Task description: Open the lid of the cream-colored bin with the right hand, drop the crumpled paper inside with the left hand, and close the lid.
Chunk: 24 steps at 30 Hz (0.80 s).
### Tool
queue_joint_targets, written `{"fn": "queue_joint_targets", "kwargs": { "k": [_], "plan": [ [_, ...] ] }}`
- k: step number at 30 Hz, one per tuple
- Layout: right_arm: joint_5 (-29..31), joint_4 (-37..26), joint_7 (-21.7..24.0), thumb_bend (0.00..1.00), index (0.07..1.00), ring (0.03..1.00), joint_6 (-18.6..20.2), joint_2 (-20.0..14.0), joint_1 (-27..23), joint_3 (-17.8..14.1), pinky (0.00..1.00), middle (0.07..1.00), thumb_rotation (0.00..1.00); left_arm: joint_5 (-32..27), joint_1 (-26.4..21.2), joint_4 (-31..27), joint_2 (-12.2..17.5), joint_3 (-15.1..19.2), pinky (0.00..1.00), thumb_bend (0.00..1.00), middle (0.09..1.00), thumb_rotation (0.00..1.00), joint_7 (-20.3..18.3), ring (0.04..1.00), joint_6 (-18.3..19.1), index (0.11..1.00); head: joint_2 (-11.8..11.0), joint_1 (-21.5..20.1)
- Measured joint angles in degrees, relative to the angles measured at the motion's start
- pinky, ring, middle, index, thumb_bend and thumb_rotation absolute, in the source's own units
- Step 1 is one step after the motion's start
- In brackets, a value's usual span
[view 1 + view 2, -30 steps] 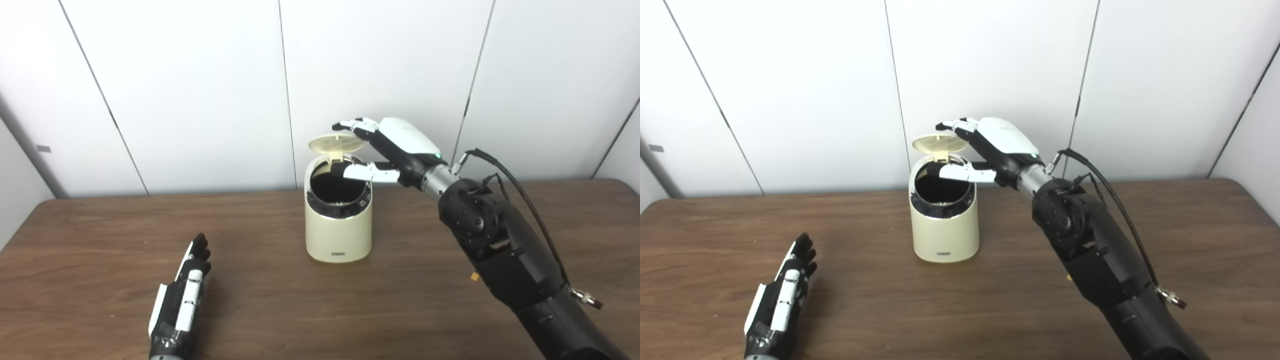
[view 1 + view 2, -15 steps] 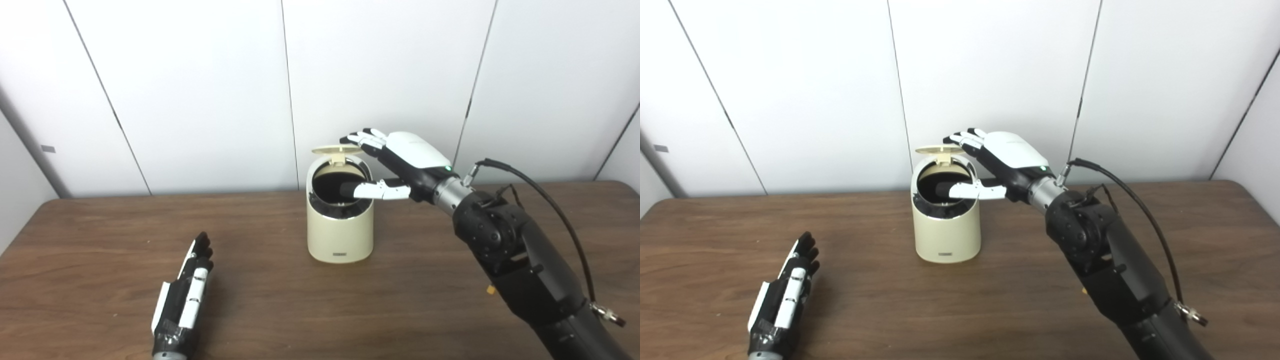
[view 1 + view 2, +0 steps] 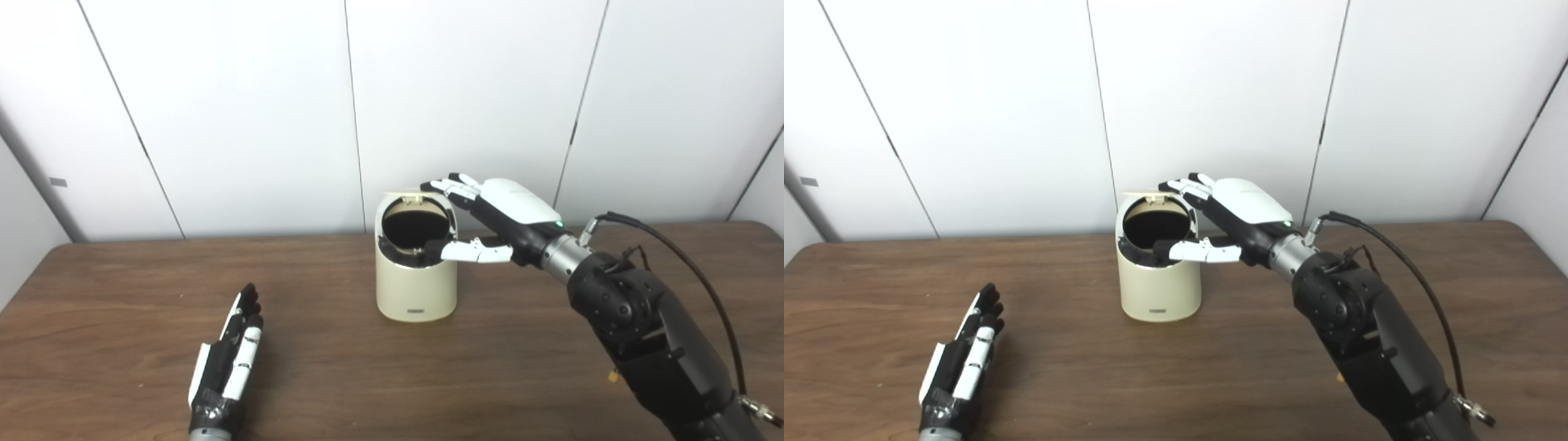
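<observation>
At lower left of the frame the left robot hand (image 3: 225, 363) is held on its side above the brown tabletop (image 3: 343, 380), fingers straight and loosely apart, holding nothing. Mid-frame stands the cream-colored bin (image 3: 416, 283), its dark mouth open. The right robot hand (image 3: 487, 219) reaches in from the right — thumb across the front rim, fingers spread over the lid (image 3: 405, 194), which sits low above the back rim. No crumpled paper shows.

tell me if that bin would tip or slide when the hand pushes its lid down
The bin is taller than wide and looks like light plastic, so a sideways shove could tip it. It stands free on smooth wood, so it may slide. The right hand presses from above, which likely steadies it.
</observation>
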Motion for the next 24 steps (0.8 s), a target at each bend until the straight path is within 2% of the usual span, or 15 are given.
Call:
{"fn": "queue_joint_targets", "kwargs": {
  "k": [7, 15, 19, 24],
  "plan": [
    [-2.09, -1.53, 0.97, 0.60, 0.915, 0.999, 1.02, 0.06, 0.40, 1.16, 0.96, 0.961, 1.00, 0.58, -0.07, -0.01, 0.01, -0.20, 1.00, 0.37, 1.000, 0.70, 0.04, 1.000, 0.59, 1.000, 0.53, 0.35],
    [-3.85, -1.45, 1.21, 0.61, 0.915, 1.000, 0.86, 0.30, 1.42, 3.17, 0.98, 0.963, 1.00, 0.47, -0.19, -0.01, -0.10, -0.11, 1.00, 0.35, 1.000, 0.64, -0.01, 1.000, 1.44, 1.000, 1.14, 0.44],
    [-5.90, -0.66, 0.13, 0.61, 0.907, 0.999, -1.00, 0.17, 1.75, 4.18, 0.97, 0.951, 1.00, 0.38, -0.18, -0.03, -0.13, -0.11, 1.00, 0.35, 1.000, 0.64, -0.01, 1.000, 1.48, 1.000, 1.41, 0.44],
    [-11.59, 1.11, -2.51, 0.58, 0.887, 1.000, -4.55, -0.02, 1.88, 6.49, 0.97, 0.944, 1.00, 0.24, -0.18, -0.04, -0.21, -0.04, 1.00, 0.37, 1.000, 0.60, -0.03, 1.000, 1.60, 1.000, 1.76, 0.97]
  ]
}}
